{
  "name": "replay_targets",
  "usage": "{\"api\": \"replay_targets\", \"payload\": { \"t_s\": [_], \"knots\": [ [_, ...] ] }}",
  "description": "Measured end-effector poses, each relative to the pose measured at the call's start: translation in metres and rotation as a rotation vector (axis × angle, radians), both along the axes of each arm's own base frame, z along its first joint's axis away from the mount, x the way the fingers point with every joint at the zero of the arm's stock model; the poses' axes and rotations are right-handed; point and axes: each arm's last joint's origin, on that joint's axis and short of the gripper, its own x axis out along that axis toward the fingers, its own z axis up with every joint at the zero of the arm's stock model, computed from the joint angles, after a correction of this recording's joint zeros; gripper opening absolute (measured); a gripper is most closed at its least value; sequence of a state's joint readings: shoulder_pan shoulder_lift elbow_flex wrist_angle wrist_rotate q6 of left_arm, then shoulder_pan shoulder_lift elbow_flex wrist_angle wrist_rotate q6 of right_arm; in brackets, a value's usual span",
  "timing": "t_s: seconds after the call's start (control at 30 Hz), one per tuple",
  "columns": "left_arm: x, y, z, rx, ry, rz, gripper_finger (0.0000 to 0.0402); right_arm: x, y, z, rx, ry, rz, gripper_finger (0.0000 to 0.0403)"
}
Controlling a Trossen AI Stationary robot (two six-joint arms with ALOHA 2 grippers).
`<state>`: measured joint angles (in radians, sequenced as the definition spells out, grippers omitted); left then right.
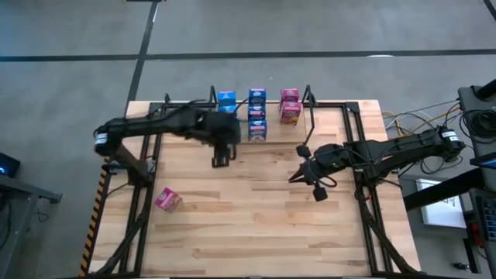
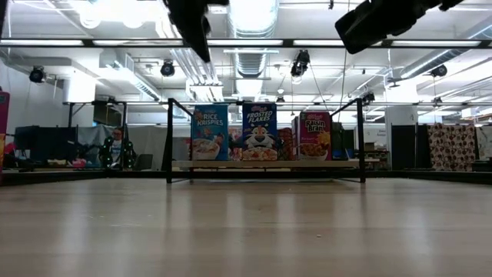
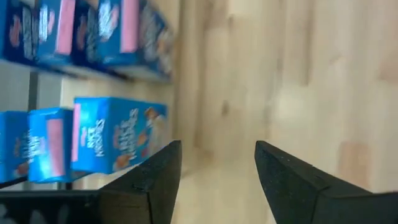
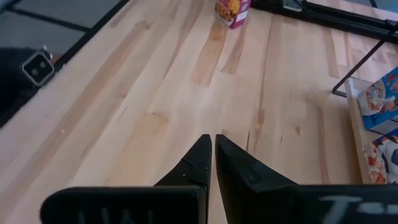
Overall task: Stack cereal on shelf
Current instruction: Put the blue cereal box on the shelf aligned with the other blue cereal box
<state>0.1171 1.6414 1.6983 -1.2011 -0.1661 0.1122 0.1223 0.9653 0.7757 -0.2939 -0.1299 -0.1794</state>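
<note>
The shelf (image 2: 269, 163) stands at the table's far edge, with blue cereal boxes (image 1: 257, 113) and pink ones (image 1: 290, 105) standing on it. In the low view a Rice Krispies box (image 2: 210, 132), a Frosted Flakes box (image 2: 260, 132) and a Raisin Bran box (image 2: 314, 135) stand side by side. One pink box (image 1: 167, 200) lies alone on the table at the near left. My left gripper (image 1: 222, 159) hangs open and empty just in front of the shelf's left part, the blue boxes (image 3: 118, 134) beside its fingers. My right gripper (image 1: 295, 177) is shut and empty right of the middle.
A black tube frame (image 1: 364, 155) edges the table on the left, right and far sides. Bare wood (image 1: 263, 225) stretches from the middle to the near edge. Cables and equipment (image 1: 473, 116) sit off the table's right side. Beyond the far edge, a person (image 2: 117, 146) sits in the room.
</note>
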Motion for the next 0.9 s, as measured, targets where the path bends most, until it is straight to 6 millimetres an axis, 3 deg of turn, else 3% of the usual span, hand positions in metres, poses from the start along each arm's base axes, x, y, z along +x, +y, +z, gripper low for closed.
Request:
{"api": "replay_targets", "payload": {
  "t_s": [0.17,0.43,0.6,0.9],
  "knots": [
    [-0.019,-0.038,0.001,-0.057,-0.209,0.009,0.0182,0.002,0.000,0.003,0.042,-0.030,-0.025,0.0013],
    [-0.045,-0.092,-0.024,-0.071,-0.486,-0.074,0.0182,0.008,-0.004,0.014,0.055,-0.152,-0.190,0.0013],
    [-0.058,-0.112,-0.044,-0.046,-0.583,-0.070,0.0182,0.009,-0.014,0.020,0.118,-0.132,-0.281,0.0009],
    [-0.062,-0.130,-0.072,-0.039,-0.661,-0.111,0.0182,0.009,-0.040,0.033,0.132,-0.121,-0.404,0.0009]
  ]
}}
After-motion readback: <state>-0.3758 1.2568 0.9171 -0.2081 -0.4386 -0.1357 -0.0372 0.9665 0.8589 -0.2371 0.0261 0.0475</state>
